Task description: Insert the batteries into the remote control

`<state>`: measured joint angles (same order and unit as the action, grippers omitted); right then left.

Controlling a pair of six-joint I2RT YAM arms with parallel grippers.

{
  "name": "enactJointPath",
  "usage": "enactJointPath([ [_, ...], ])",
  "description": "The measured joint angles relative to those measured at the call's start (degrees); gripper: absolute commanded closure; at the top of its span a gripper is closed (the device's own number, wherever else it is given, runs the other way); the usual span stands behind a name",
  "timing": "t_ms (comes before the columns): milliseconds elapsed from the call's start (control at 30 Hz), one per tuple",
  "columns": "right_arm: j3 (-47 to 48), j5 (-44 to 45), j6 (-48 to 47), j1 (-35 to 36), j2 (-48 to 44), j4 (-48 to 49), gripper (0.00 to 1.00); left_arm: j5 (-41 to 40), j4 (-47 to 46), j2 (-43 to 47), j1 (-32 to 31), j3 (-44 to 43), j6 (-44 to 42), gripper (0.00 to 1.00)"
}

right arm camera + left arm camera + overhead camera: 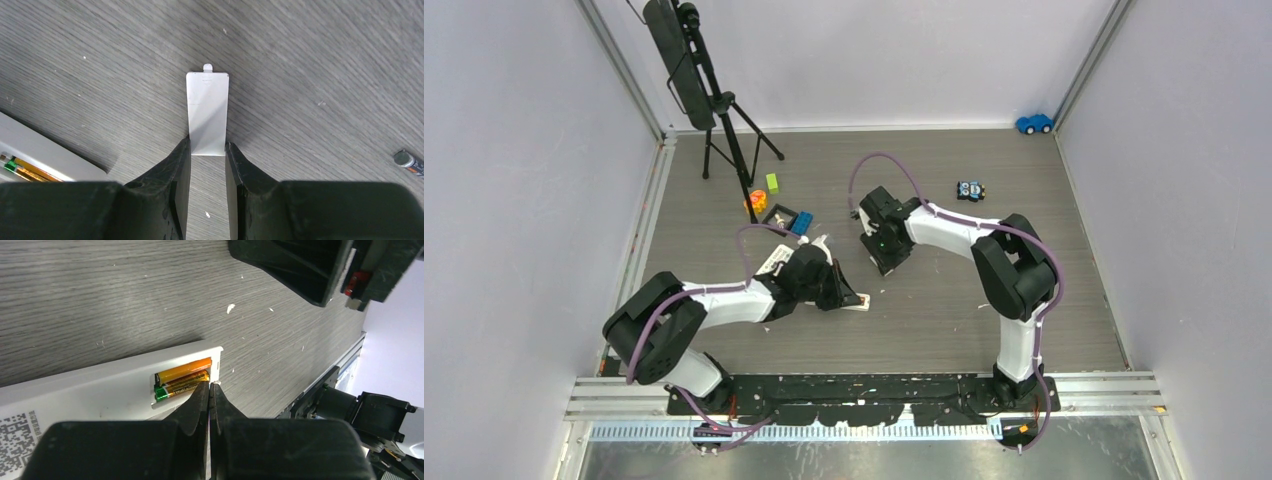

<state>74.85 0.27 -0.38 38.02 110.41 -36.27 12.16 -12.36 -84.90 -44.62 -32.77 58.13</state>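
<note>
Batteries (182,377) sitting in the open bay at the end of the white remote (90,390), two of them side by side: orange-copper one further in, gold-and-green one nearer the camera. Remote flat on the grey wood-grain table (125,300), QR label facing up. Left gripper (210,385) squeezed fully together, nothing pinched between the tips, just parked at the bay's edge right by the end of the nearer battery. Can't say from this angle whether actually touching it.

Over on the other side, right gripper (207,146) spread only as wide as the white battery cover (207,110), one fingertip on each long edge at the near end, so pinching it by the look of things. Rest of the cover sticking out ahead of the fingers, little latch tab at the far end. Hard to tell whether flat on the table or lifted a touch. One loose battery (410,161), dark with a bit of orange, lying on the table off to the right of that gripper, well apart from the remote.

From the top view: both grippers near each other mid-table, left one over the remote, right one just beyond it. Further back, a black tripod (724,110), some coloured blocks (772,182), a small toy (970,190) and a blue toy car (1034,123) by the far wall.
</note>
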Motion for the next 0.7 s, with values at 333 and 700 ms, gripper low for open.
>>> enactJointPath([
  [333,-2.45,-0.11,0.57,0.0,-1.81,0.24,0.82,-1.84,-0.09,-1.03,-0.44,-0.04,-0.09,1.0],
  [700,-4.33,-0.07,1.7,0.0,-3.19,0.92,0.82,-3.63,3.8,-1.01,-0.79,-2.34,-0.68,0.87],
])
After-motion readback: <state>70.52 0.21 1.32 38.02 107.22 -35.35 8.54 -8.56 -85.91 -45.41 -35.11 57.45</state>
